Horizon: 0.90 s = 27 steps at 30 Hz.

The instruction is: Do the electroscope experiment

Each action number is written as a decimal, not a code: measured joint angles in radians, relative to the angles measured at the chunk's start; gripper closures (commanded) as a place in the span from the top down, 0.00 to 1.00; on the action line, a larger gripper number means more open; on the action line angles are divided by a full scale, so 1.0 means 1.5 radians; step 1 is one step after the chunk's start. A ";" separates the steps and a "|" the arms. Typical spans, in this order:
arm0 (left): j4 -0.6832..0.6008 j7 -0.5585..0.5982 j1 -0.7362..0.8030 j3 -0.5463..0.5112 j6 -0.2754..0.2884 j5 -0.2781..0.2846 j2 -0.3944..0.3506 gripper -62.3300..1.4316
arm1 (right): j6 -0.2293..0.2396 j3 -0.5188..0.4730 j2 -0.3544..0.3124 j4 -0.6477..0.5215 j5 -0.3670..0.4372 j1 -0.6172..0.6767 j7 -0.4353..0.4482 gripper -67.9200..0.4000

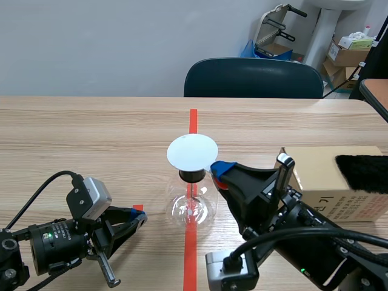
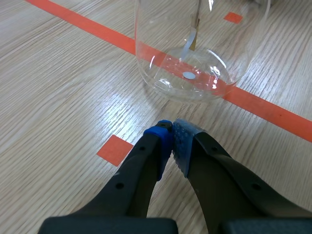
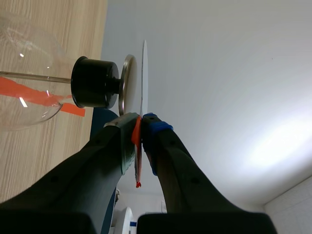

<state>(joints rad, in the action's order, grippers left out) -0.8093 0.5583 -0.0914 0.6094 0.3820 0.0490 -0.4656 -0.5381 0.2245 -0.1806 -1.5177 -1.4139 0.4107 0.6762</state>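
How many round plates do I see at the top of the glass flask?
2. A metal plate sits on the black stopper; a thin white disc lies just over it; the right gripper holds its edge in its jaws.

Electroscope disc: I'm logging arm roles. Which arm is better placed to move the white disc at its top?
Right. The right gripper is shut on the white disc at the electroscope's top; the left gripper is shut on nothing, low beside the glass base.
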 measured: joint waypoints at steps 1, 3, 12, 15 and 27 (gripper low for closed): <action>0.000 0.000 0.000 0.000 0.000 0.000 0.000 0.07 | 0.000 0.000 0.000 0.000 0.000 0.000 0.000 0.03; 0.000 0.000 0.000 0.000 0.000 0.000 0.000 0.07 | 0.000 0.000 0.000 0.000 0.000 0.000 0.000 0.03; 0.000 0.000 0.000 0.000 0.000 0.000 0.000 0.07 | 0.000 0.000 0.000 0.000 0.000 0.000 0.000 0.03; 0.000 0.000 0.000 0.000 0.000 0.000 0.000 0.07 | 0.000 0.000 0.000 0.000 0.000 0.000 0.000 0.03; 0.000 0.000 0.000 0.000 0.000 0.000 0.000 0.07 | 0.000 0.000 0.000 0.000 0.000 0.000 -0.149 0.03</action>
<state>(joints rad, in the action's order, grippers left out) -0.8093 0.5583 -0.0914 0.6094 0.3820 0.0490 -0.4656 -0.5381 0.2245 -0.1806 -1.5177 -1.4139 0.4107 0.4530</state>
